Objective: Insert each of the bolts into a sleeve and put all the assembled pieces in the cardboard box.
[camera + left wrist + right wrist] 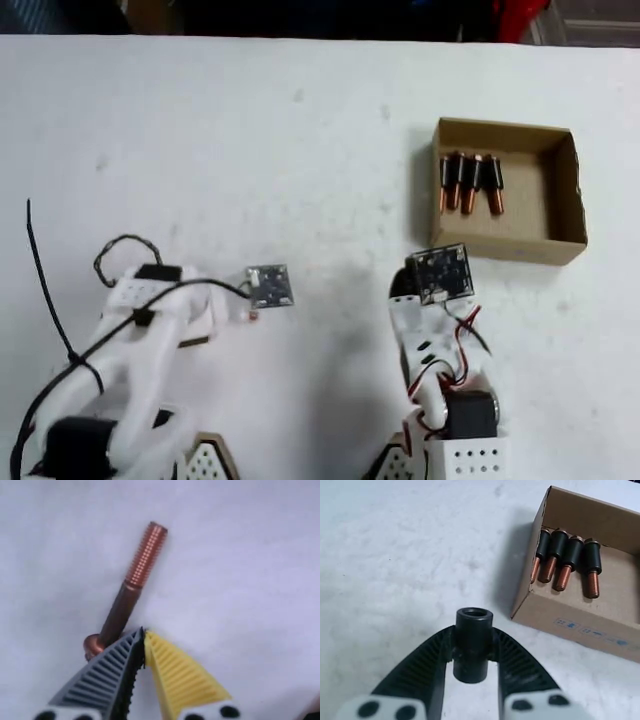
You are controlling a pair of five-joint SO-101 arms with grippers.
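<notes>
- Worktop (250,130), white and seen from above, with two white robot arms at its near edge and a cardboard box (520,245) farther off on the right.
- Left arm (140,330) sits at the near left, well apart from the box.
- Left jaws are closed, the tips of the grey finger (107,672) and the yellow finger (180,675) meeting with nothing visible between them.
- One copper bolt (131,585) lies on the worktop just beside the left jaws. Its round head is tucked against the outer edge of the grey finger and its threaded end points away from the arm. Whether the finger actually presses on the head cannot be told.
- Right arm (430,340) sits at the near centre-right, its wrist close to the box's nearest left corner.
- Right jaws are clamped on a black sleeve (472,642), one black finger on each side of it. The sleeve stands out from between the fingers with its open, hollow end showing and no bolt in it.
- The box is open-topped and sits flat on the worktop, just beyond the right jaws.
- Four assembled pieces (565,560) lie side by side on the box floor by its left wall, each a black sleeve with a copper threaded end sticking out toward the arms.
</notes>
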